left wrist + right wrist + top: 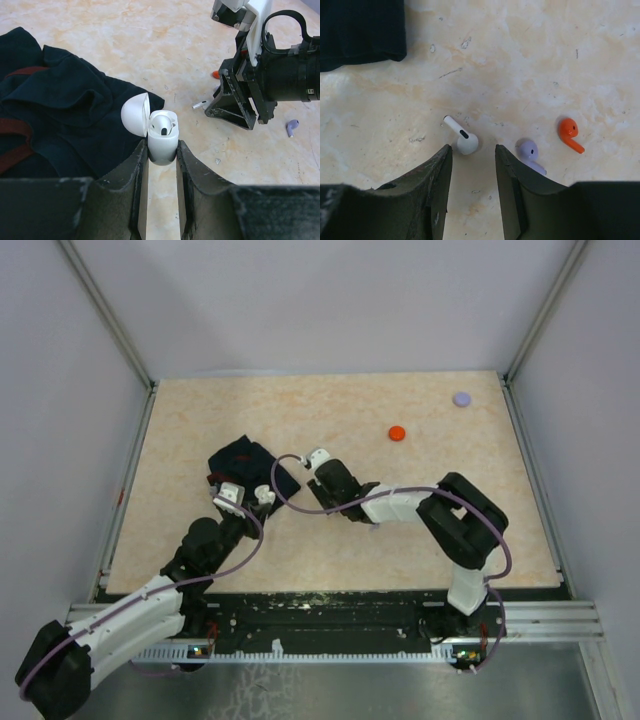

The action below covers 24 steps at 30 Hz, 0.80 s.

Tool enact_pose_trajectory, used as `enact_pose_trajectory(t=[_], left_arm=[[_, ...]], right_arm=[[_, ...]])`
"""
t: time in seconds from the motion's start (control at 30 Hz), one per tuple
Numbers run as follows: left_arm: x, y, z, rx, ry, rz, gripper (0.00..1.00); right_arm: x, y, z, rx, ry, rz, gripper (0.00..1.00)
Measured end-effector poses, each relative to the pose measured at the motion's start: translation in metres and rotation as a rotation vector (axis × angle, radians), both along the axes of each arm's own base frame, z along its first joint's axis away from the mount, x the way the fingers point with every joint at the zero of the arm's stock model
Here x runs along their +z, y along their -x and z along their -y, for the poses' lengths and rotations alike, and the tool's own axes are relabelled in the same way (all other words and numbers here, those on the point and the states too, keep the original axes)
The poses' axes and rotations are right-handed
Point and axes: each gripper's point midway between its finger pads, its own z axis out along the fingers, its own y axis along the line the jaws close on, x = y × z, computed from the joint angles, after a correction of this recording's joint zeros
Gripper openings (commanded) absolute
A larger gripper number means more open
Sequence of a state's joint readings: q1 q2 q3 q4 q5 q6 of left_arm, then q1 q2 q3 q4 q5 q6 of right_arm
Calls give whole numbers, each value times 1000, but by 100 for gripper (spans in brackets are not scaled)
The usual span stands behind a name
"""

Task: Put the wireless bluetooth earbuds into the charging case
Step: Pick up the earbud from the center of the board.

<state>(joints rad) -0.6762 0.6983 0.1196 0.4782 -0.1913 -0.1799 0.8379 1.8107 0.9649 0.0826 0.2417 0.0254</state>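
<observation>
The white charging case (162, 145) stands upright with its lid (136, 114) swung open, and my left gripper (162, 150) is shut on its body. One white earbud (163, 125) sits inside it. In the right wrist view a second white earbud (462, 137) lies on the table just ahead of my right gripper (472, 150), which is open with nothing between its fingers. A lavender earbud (529, 152) and a red earbud (569, 132) lie to its right. From above, the two grippers (250, 495) (312, 462) are close together left of centre.
A dark cloth with red trim (245, 465) lies bunched beside and behind the case (60, 105). A red disc (397, 433) and a lavender disc (461, 398) rest far back on the right. Walls enclose the table on three sides.
</observation>
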Motion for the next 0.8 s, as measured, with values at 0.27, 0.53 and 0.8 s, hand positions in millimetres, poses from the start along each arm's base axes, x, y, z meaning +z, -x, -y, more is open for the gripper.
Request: enact_pose_trajectory(t=[0.27, 0.53, 0.8], left_arm=[[-2, 0, 0, 1, -5, -5, 0], [-2, 0, 0, 0, -5, -6, 0], [-2, 0, 0, 0, -4, -5, 0]], right_arm=[[1, -20, 12, -52, 11, 27, 40], [3, -33, 27, -96, 36, 39, 40], [6, -24, 25, -68, 26, 0, 40]])
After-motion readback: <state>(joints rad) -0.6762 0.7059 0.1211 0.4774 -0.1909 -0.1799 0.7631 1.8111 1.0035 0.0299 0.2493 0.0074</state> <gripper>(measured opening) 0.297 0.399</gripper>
